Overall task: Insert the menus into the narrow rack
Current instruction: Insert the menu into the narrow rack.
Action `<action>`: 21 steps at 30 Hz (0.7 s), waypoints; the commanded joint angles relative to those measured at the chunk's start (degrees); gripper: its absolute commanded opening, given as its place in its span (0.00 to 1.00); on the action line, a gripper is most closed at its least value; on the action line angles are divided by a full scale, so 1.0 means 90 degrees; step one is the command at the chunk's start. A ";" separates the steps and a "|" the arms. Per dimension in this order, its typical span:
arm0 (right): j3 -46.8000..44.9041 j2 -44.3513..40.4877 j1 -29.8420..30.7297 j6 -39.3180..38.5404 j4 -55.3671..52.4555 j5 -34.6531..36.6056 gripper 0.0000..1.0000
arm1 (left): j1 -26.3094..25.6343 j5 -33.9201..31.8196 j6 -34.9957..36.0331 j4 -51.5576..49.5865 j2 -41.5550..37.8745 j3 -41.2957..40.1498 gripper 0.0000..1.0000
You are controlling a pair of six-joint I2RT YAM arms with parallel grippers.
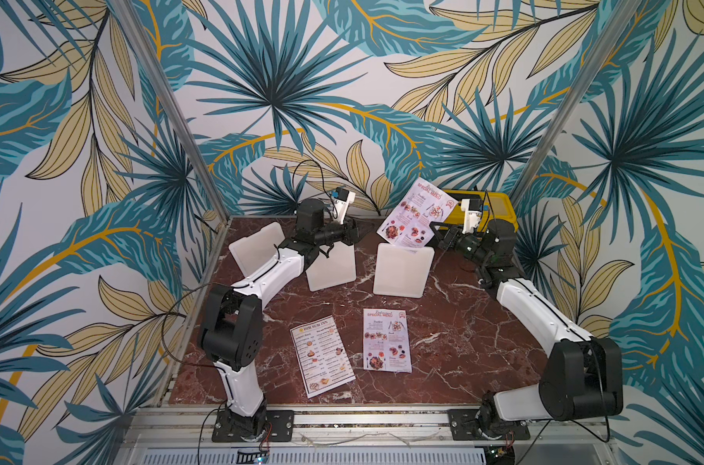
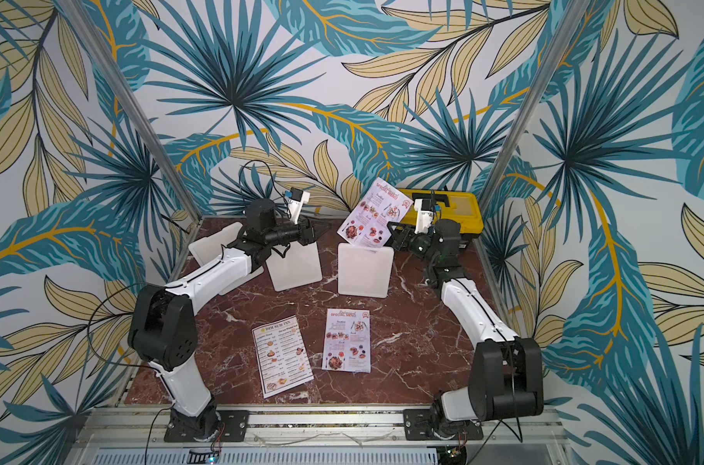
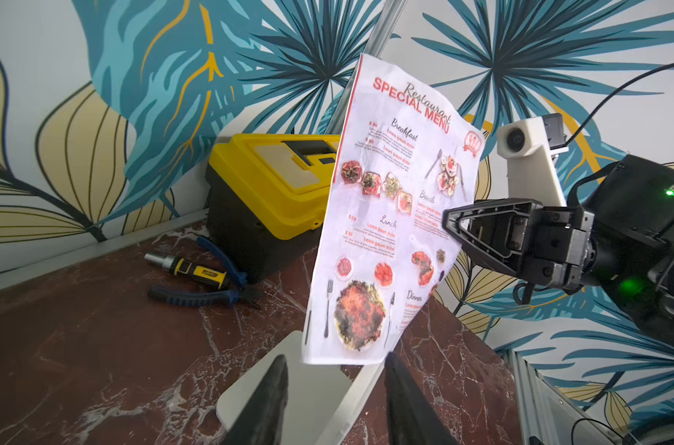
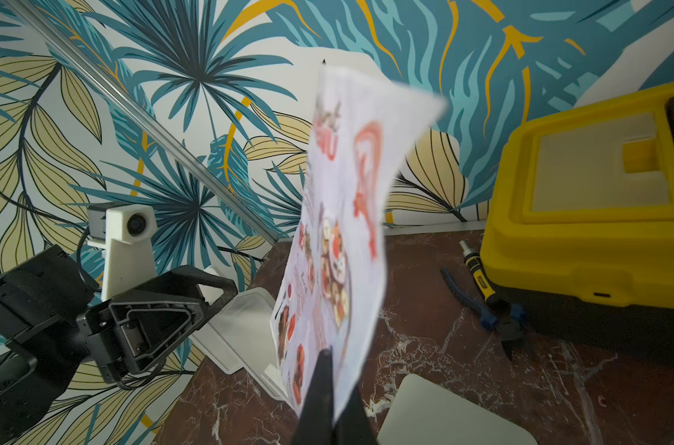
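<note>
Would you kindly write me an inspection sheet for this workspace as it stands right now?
Surface: marble tabletop, no spills seen.
Job's things: raised SPECIAL MENU is tilted, with its lower edge at the top of the white rack. The flat SPECIAL MENU and DIM SUM INN menu lie on the tabletop.
Clutter: yellow toolbox, screwdriver and pliers at the back.
Grippers: right claw is shut on the raised menu's edge. The left claw is open and holds nothing.
Cables: black cables loop off the arms, clear of the menus.
Surroundings: leaf-print walls, metal posts.
</note>
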 commanded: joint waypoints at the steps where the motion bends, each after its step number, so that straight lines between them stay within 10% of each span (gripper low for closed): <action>1: -0.0049 -0.0145 -0.0008 -0.0238 -0.0176 0.0018 0.00 | -0.0025 -0.0238 0.0231 0.0003 -0.0379 -0.0285 0.44; 21: -0.0038 -0.0324 -0.0367 -0.1046 -0.0918 -0.0886 0.00 | -0.0296 -0.0076 0.0406 0.0003 -0.1271 -0.1390 0.43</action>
